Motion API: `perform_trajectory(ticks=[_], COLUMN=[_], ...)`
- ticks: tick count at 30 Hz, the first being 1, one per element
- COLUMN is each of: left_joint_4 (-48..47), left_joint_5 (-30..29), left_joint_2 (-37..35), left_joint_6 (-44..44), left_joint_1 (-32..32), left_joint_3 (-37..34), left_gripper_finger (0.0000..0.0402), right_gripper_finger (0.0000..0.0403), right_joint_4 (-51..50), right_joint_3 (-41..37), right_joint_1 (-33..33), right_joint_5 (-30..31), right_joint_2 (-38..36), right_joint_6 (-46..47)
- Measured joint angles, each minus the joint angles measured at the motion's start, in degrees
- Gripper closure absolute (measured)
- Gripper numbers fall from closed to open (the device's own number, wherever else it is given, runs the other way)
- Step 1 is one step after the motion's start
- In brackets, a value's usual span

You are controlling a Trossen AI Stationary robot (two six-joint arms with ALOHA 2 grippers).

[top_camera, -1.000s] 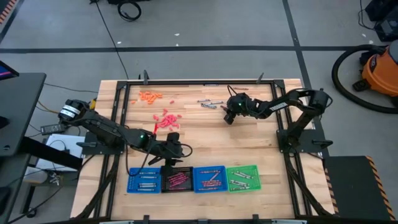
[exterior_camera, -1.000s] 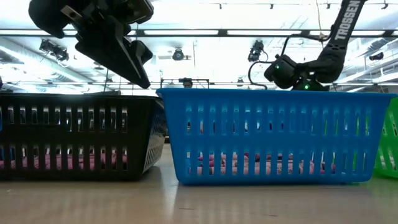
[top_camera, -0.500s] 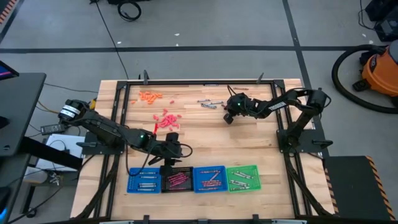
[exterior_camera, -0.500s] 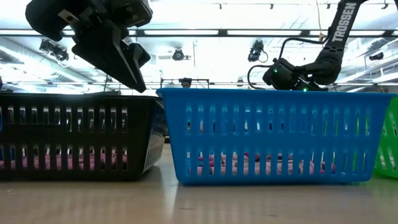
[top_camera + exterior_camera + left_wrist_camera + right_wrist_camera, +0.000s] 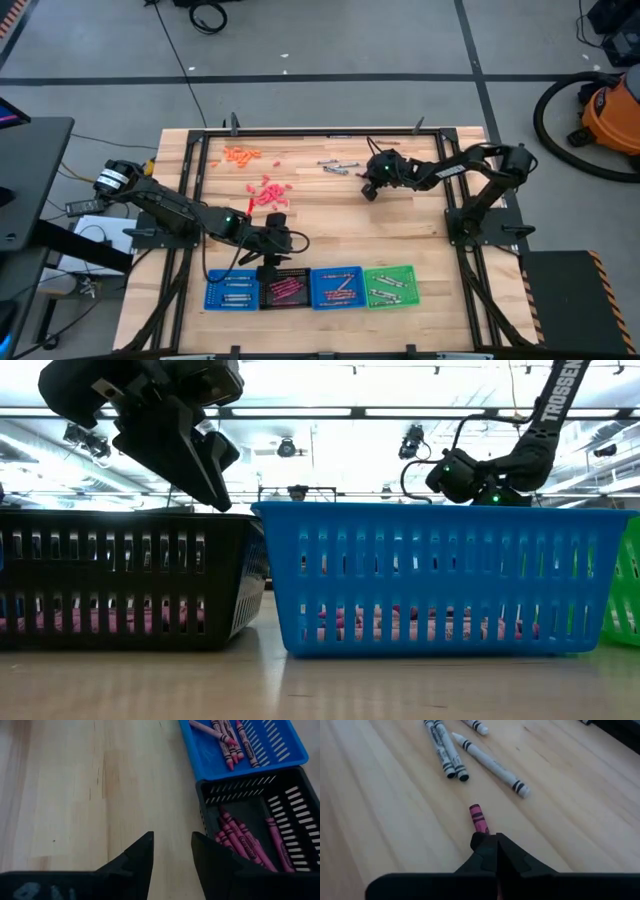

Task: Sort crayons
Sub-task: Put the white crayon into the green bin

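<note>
At the near edge of the table you had four trays in a row, each already holding some crayons: grey ones in the left blue and the green, pink ones in the black tray, a few more in the second blue. So the sort was partly done. Your left gripper hung just behind the black tray, fingers apart with nothing between them. Farther back, plenty was left loose on the wood: a red-pink cluster, an orange one beyond it, and grey crayons near the far edge. There your right gripper was shut and empty by a magenta crayon, its paper-wrapped end sticking out past the fingertips; it looked to lie low against the wood.
</note>
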Motion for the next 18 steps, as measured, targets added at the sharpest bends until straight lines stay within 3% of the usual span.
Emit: perform_trajectory(ticks=[12, 18], left_joint_4=[0.0, 0.4], left_joint_5=[-2.5, -3.6], left_joint_2=[0.0, 0.0], left_joint_6=[0.1, 1.7], left_joint_1=[0.5, 1.3], left_joint_3=[0.0, 0.0], left_gripper_finger=[0.0259, 0.0259], right_gripper_finger=[0.0398, 0.0395], right_joint_4=[-1.5, -2.6], right_joint_3=[0.0, 0.0], right_joint_1=[3.2, 3.0], right_joint_5=[-0.1, 4.8], right_joint_2=[-5.3, -8.2], right_joint_6=[-0.1, -0.5])
